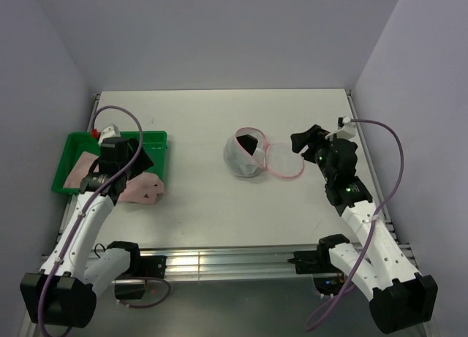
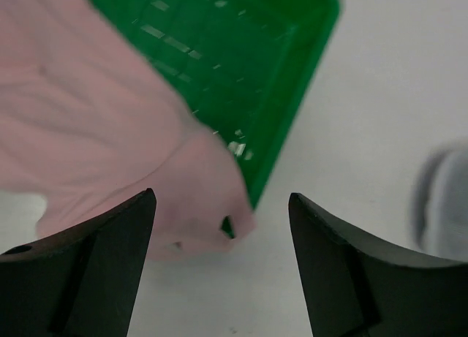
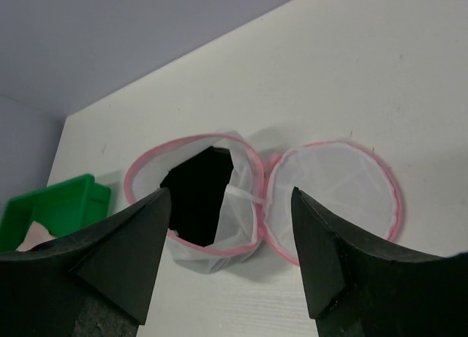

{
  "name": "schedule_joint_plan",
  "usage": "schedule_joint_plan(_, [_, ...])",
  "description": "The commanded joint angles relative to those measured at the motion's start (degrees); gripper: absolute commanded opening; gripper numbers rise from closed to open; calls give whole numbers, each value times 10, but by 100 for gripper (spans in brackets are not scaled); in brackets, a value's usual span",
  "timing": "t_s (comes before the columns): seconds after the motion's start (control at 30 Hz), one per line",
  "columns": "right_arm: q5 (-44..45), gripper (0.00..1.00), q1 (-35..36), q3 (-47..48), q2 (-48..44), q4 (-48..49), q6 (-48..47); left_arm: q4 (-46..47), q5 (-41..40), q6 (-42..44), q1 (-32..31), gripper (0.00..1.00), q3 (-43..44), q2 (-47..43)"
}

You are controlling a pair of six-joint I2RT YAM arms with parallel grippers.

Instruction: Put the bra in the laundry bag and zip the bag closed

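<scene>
While the left claw [image 2: 221, 199] hangs spread above it, the pink fabric bra [image 1: 142, 189] spills from the green plastic tray [image 1: 77, 143] onto the white desk [image 1: 197, 213]. Well apart, mid-desk, the round white mesh laundry bag with pink zipper trim [image 1: 245, 158] sits unzipped, lid flopped rightward. The right claw [image 3: 230, 202] hovers spread nearby.

Pink bra [image 1: 146, 188]; green tray [image 1: 157, 142]; white mesh laundry bag [image 1: 240, 162], pink-trimmed.
</scene>
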Motion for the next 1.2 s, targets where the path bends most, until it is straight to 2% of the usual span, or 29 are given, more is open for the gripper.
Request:
schedule_joint_plan(0.0, [-53,74,2,-6,9,20,-12,-45,-52,-1,35,79,-25,-30])
schedule_joint_plan(0.1, [-58,74,3,-9,13,21,-11,-34,-60,-9,102,76,-37,-19])
schedule_joint_plan(0.2, [-65,74,4,-8,14,20,-14,-28,-9,-8,150,74,-52,5])
schedule_joint_plan(0.27, [-54,73,4,-9,8,21,-15,-27,-9,-6,182,73,-53,17])
schedule_joint_plan(0.33, [-54,74,5,-12,8,20,-12,-29,-23,-3,189,73,-51,33])
schedule_joint_plan(0.5, [-55,74,5,-9,9,20,-15,-15,1,9,197,71,-42,85])
schedule_joint_plan(0.57, [-68,73,6,-12,14,36,-13,-4,7,19,200,67,-35,98])
schedule_joint_plan(0.73, [-48,73,9,-10,15,30,-18,12,9,29,213,46,-16,142])
schedule_joint_plan(0.97, [-42,73,9,-10,9,31,-19,21,40,40,230,44,-8,183])
schedule_joint_plan(1.07, [-56,73,9,-2,15,27,-19,22,54,50,229,29,1,200])
schedule_joint_plan(1.17, [-46,73,9,-11,7,33,-17,24,60,55,229,3,15,221])
